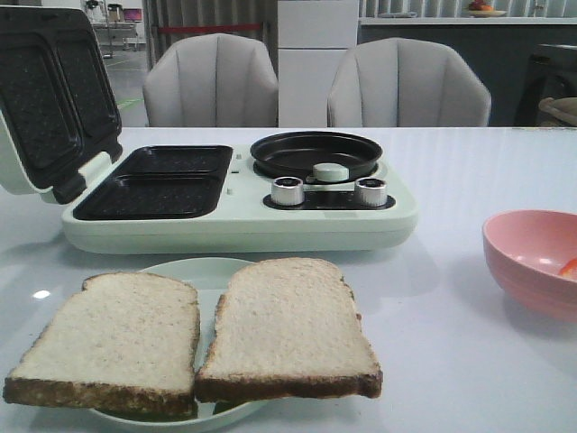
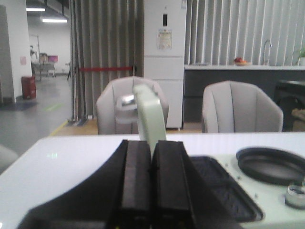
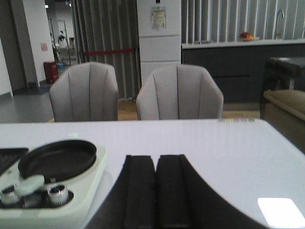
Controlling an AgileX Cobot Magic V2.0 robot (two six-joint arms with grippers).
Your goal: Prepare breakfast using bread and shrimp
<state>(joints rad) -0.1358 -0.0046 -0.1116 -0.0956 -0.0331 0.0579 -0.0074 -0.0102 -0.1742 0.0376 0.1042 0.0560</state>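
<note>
Two slices of bread, the left slice (image 1: 113, 338) and the right slice (image 1: 287, 329), lie side by side on a pale green plate (image 1: 194, 271) at the table's front. One orange-red shrimp (image 1: 568, 267) shows at the frame edge inside a pink bowl (image 1: 532, 257) on the right. Neither gripper shows in the front view. My left gripper (image 2: 151, 143) is shut and empty, in line with the upright edge of the open lid (image 2: 148, 114). My right gripper (image 3: 156, 157) is shut and empty above the table, beside the round pan (image 3: 57, 157).
A pale green breakfast maker (image 1: 243, 221) stands mid-table with its lid (image 1: 50, 99) open to the left, two black grill wells (image 1: 162, 180), a round black pan (image 1: 315, 153) and two metal knobs (image 1: 288, 191). Two grey chairs (image 1: 212, 81) stand behind the table.
</note>
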